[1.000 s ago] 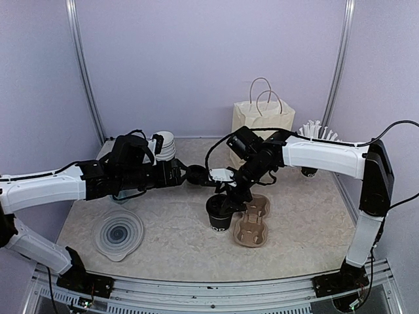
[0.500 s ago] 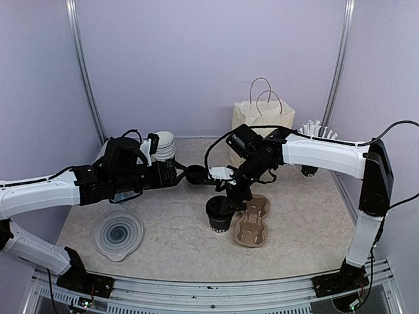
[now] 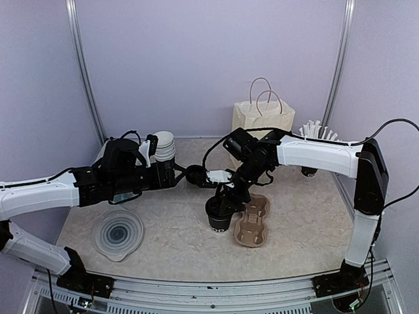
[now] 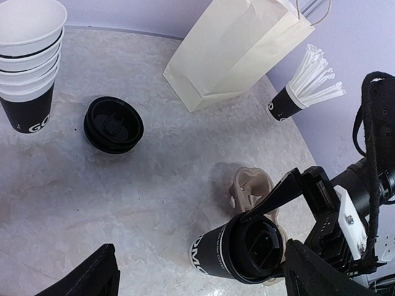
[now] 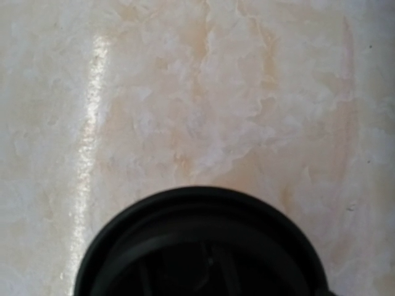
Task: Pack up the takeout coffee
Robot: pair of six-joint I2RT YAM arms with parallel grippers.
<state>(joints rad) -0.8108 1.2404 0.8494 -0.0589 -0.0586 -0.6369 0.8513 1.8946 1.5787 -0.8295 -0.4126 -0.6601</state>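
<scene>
Two end effectors in view; report each, working outward. — Trainee

On the right end effector [image 3: 224,197] the jaws stand apart, one on each side of the top of the lidded cup [image 3: 218,219]; whether they press on it cannot be told from these views; the right wrist view shows only the black lid [image 5: 203,246] directly below. On the left end effector [image 3: 184,175] the jaws are wide apart with nothing between them; it sits near a loose lid [image 4: 113,124] that lies on the surface [image 3: 177,252]. — Technician

Where does the cup stand relative to the carrier tray? — Trainee

Upright on the surface, just beside the left edge of the carrier tray [image 3: 252,226], possibly touching it; not yet in a well; the wells that show look vacant; the paper bag [image 3: 262,118] stands behind, well apart. — Technician

How will the cup handle, and where to take hold? — Trainee

Judgement only: the paper wall is thin and easily dented; the plastic lid is smooth and likely slippery; the fill level is hidden, so assume weight and spill risk; keep the cup upright. Grip the wall just under the lid, where the rolled rim and the lid ring stiffen it; avoid lifting by the lid alone, since it may pop off; apply light closing force. The pulp tray is light and rough; it may slide as the cup is pressed into a well, so the free left end effector could steady it. — Technician
</scene>
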